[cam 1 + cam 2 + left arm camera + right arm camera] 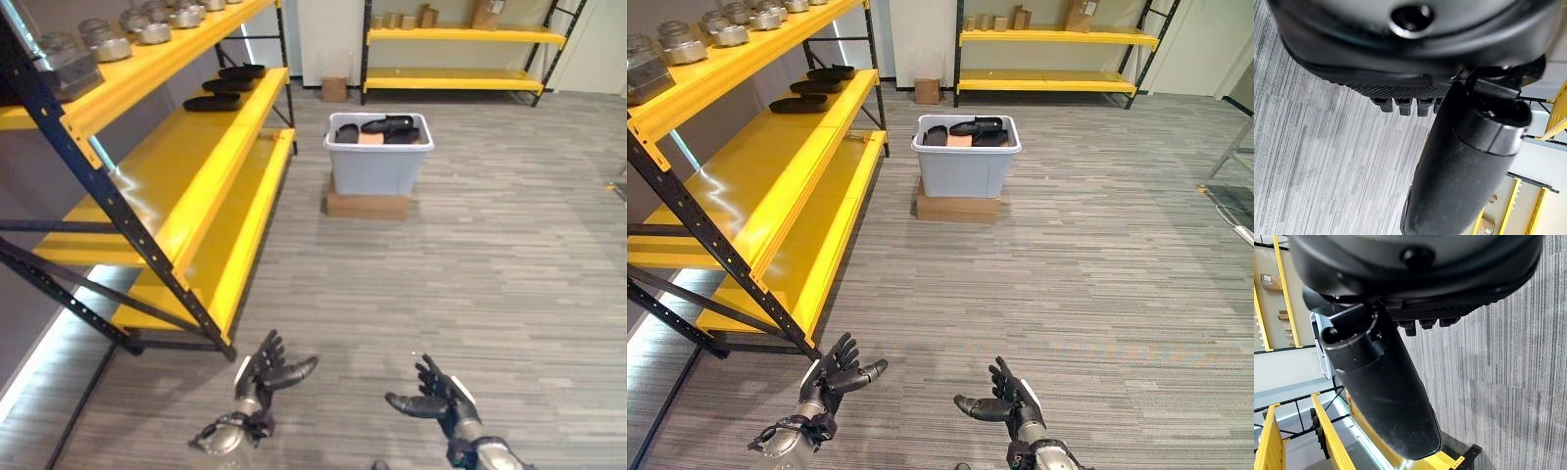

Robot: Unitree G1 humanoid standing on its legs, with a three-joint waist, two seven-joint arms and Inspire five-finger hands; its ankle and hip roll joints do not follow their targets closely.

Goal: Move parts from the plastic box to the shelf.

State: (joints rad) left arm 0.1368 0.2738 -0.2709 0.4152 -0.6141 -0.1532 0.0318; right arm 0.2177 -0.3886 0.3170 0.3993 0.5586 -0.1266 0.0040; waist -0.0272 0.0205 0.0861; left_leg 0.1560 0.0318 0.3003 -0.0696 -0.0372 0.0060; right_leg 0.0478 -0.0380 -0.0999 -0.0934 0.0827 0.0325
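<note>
Both the left hand [266, 370] and right hand [438, 399] hang relaxed and empty above the floor. The black parts [384, 126] in the plastic box [378, 166] look stiff and light; best gripped across their narrow middles, then carried to the shelf [186, 166].

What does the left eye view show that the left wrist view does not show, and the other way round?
The left eye view alone shows the grey plastic box with black parts inside, standing on a cardboard box, black parts on the near shelf, and the right hand, open and empty. The left wrist view alone shows the textured palm side of the left hand. Both show that hand open and empty, the grey floor and yellow shelving.
</note>
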